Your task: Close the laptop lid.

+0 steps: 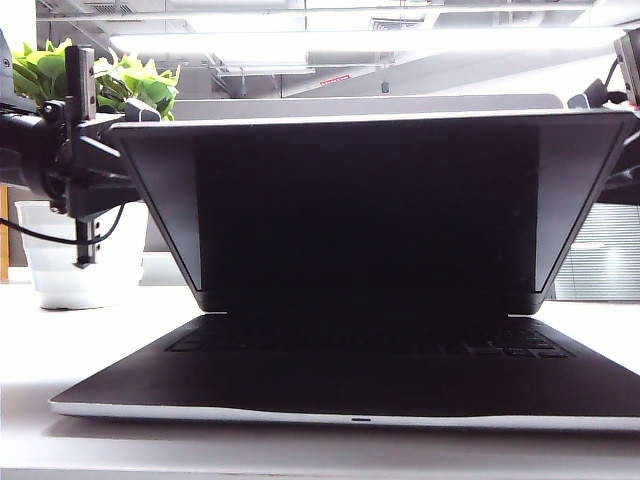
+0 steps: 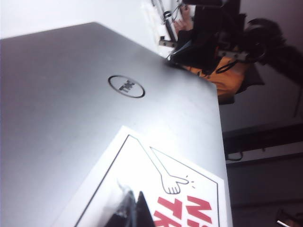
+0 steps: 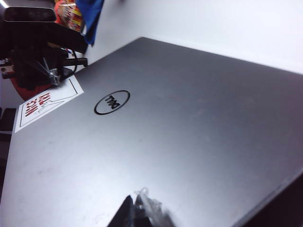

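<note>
The laptop lid [image 1: 370,210] leans forward over the keyboard [image 1: 360,345], with its glossy black screen facing the exterior camera. Its silver outer side [image 2: 61,94] carries the round Dell logo [image 2: 126,86] and a white sticker with red letters [image 2: 156,189]. My left gripper [image 2: 133,208] is shut, its tips resting on that sticker. On the bare silver back [image 3: 189,118], near the other corner, my right gripper [image 3: 137,208] is also shut with its tips against the lid. In the exterior view the lid hides both grippers' tips. Only the left arm [image 1: 70,150] and a little of the right arm [image 1: 628,60] show.
A green plant in a white pot [image 1: 80,260] stands at the left, behind the left arm. A grey divider [image 1: 370,103] runs behind the laptop, and a grey-framed screen showing blinds [image 1: 600,250] is at the right. The laptop base reaches close to the white table's front edge [image 1: 300,450].
</note>
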Available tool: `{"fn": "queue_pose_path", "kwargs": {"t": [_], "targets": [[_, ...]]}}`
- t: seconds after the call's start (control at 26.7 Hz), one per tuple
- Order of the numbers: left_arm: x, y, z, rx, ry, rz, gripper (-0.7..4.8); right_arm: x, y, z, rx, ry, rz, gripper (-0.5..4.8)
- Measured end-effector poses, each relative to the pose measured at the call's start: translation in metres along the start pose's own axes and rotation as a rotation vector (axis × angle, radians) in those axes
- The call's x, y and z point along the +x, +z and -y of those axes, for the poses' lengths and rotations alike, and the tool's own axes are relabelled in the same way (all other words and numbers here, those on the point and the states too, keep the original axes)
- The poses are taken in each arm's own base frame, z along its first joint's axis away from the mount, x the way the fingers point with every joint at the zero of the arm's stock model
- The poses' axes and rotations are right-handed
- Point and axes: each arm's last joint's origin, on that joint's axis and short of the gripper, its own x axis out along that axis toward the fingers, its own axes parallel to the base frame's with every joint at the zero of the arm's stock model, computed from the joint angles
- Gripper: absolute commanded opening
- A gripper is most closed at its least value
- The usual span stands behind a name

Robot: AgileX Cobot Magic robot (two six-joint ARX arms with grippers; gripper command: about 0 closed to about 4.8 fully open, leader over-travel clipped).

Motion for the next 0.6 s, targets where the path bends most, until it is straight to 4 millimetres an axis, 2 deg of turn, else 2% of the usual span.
{"fn": "queue_pose_path", "kwargs": {"t": [0.22,0.41,0.6], "targets": [[0.001,-0.007,-0.002,0.007,0.039,-0.029,-0.05,0.002,-0.010,0.004,0.030,-0.014,-0.026,-0.01],[0.003,-0.023,-0.009,-0.024,0.046,-0.047,-0.05,0.009,-0.033,0.017,0.089,-0.034,-0.058,-0.01],[0.006,-0.044,-0.021,-0.047,0.044,-0.054,-0.05,0.012,-0.045,0.024,0.119,-0.087,-0.082,-0.01]]}}
